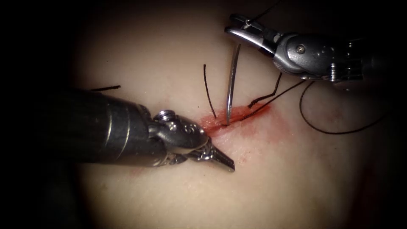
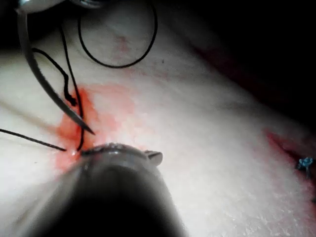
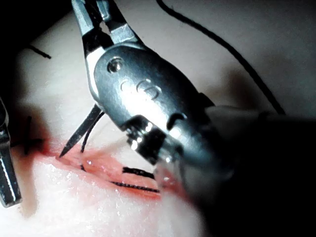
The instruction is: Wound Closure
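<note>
Holding the needle (image 1: 231, 80) near its blunt end, the right gripper (image 1: 237, 30) stands it with its tip at the cut (image 1: 237, 116) in the tissue (image 1: 275, 178), while the left gripper (image 1: 222, 160), closed on nothing, rests just near of the cut.

I work at a surgical practice bench: pale tissue (image 1: 169, 63) under a bright spot, darkness all round it, a red-stained cut (image 1: 237, 116) in its middle, black thread (image 1: 339, 131) looped just beside that cut.
</note>
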Tool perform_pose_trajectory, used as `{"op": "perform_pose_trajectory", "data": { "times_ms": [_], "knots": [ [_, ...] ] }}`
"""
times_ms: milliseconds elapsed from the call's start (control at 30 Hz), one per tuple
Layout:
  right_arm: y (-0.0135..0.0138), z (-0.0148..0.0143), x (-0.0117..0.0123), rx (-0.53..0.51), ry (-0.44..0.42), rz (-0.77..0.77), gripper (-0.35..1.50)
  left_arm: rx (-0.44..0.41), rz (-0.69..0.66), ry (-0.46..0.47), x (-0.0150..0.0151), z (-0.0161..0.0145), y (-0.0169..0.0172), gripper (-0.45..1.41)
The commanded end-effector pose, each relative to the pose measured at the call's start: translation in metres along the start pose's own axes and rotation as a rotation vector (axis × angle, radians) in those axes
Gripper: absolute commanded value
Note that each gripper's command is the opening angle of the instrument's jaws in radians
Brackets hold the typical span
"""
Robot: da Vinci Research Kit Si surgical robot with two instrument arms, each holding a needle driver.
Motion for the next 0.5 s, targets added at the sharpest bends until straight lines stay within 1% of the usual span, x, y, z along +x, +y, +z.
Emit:
{"op": "perform_pose_trajectory", "data": {
  "times_ms": [33,100,133,233,367,500],
  "knots": [
    [-0.0005,0.0014,-0.0009,0.001,0.001,0.010,-0.35,0.006,-0.002,0.004,0.0000,0.0004,-0.0007,-0.45],
    [-0.0007,0.0014,-0.0011,0.002,0.001,0.013,-0.35,0.016,-0.003,0.002,0.0000,0.0003,-0.0009,-0.45],
    [-0.0010,0.0015,-0.0016,0.005,0.001,0.014,-0.35,0.033,-0.002,-0.010,0.0000,0.0000,-0.0012,-0.45],
    [-0.0012,0.0015,-0.0018,0.006,0.004,0.017,-0.35,0.054,0.002,-0.031,-0.0005,-0.0004,-0.0013,-0.45],
    [-0.0013,0.0016,-0.0019,0.006,0.003,0.034,-0.35,0.057,0.005,-0.034,-0.0012,-0.0006,-0.0014,-0.33],
    [-0.0024,0.0016,-0.0026,0.026,-0.018,0.066,-0.35,0.054,0.007,-0.046,-0.0014,-0.0008,-0.0014,-0.28]
  ]
}}
